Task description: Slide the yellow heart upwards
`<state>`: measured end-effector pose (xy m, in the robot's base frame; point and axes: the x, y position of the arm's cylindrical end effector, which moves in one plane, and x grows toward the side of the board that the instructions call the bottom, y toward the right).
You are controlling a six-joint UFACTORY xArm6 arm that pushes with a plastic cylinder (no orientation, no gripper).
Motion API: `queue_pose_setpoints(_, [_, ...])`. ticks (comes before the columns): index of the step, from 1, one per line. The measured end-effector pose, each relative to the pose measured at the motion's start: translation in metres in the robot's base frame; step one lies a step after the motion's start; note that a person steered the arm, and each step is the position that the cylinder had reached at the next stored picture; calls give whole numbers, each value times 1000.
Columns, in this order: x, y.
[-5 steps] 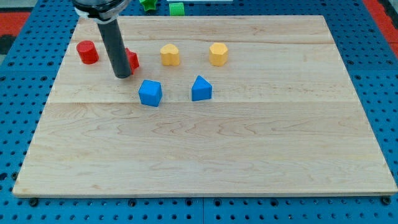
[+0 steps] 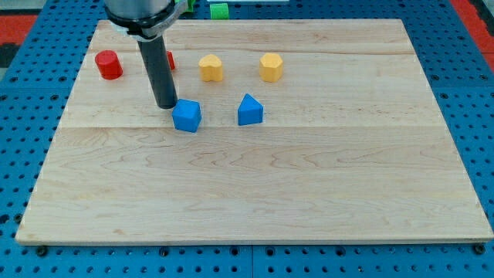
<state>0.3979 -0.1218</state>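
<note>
The yellow heart point(image 2: 211, 68) lies in the upper middle of the wooden board point(image 2: 309, 193), with a yellow hexagon point(image 2: 271, 67) to its right. My tip point(image 2: 165, 105) rests on the board below and left of the heart, just left of a blue cube point(image 2: 186, 116), close to it or touching its upper left corner. The rod stands in front of a red block point(image 2: 170, 61), of which only the right edge shows.
A red cylinder point(image 2: 109, 65) stands at the upper left. A blue wedge-like block point(image 2: 249, 110) lies right of the blue cube. Two green blocks point(image 2: 220, 10) sit off the board's top edge, one partly behind the arm.
My tip has moved down and to the right, from in front of the red block to beside the blue cube. The red block has moved up a little; the other blocks have not moved.
</note>
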Motion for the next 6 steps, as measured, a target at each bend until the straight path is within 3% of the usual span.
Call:
queue_pose_setpoints(2, [-7,11])
queue_pose_setpoints(4, [-39,90])
queue_pose_setpoints(5, [-43,100])
queue_pose_setpoints(6, [-43,64])
